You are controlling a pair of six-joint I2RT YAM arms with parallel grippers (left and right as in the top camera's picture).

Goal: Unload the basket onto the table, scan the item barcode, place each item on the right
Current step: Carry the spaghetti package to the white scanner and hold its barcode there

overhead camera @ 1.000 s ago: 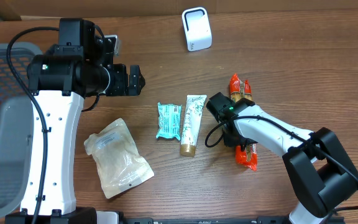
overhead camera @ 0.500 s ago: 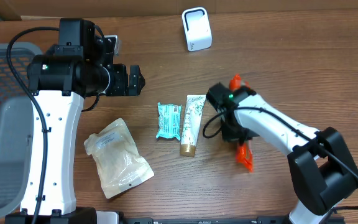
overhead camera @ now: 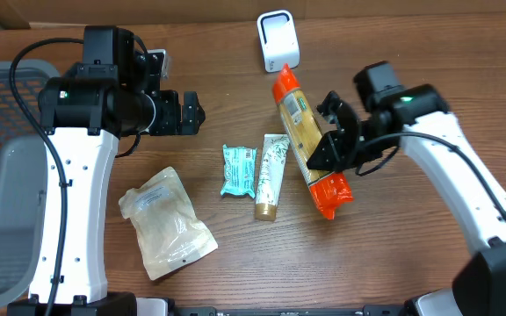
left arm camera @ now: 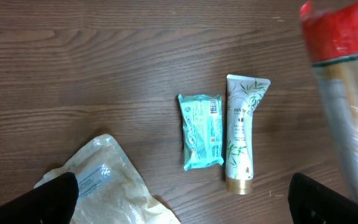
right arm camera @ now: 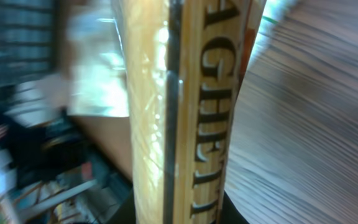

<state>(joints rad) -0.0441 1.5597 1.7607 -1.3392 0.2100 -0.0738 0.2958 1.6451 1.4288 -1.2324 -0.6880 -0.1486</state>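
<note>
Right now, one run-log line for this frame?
right gripper: shut on long clear spaghetti packet with orange-red ends | packet: one end near white box-shaped scanner | left gripper: open, empty

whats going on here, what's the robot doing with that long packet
The right gripper is shut on a long spaghetti packet and holds it above the table, one end pointing toward the white scanner. The left gripper hangs open and empty. A teal packet, a tube and a clear pouch lie on the table with neither gripper touching them.
</note>
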